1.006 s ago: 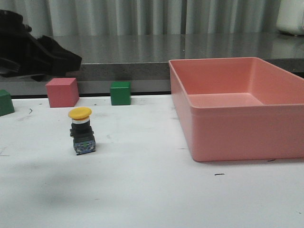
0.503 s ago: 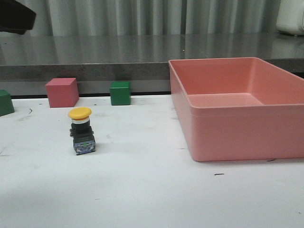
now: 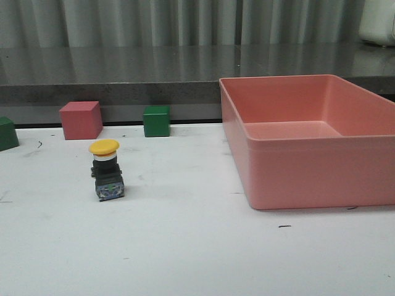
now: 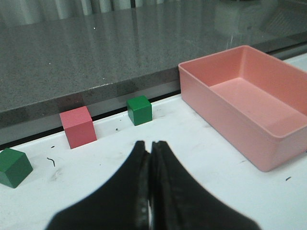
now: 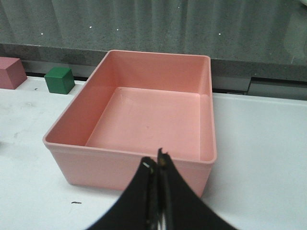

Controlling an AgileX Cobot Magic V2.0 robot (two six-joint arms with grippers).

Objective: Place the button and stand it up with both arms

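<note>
I see white table across all three views. Pink bin on right side, nothing in it per right wrist view. Pink cube and two green cubes sit along back edge. Button stands upright on table left of bin, yellow cap up, in front of cubes; only front view shows it. Front view shows neither arm. Left gripper pinched closed, holding nothing, above table. Right gripper likewise closed on nothing, near bin's front wall.
</note>
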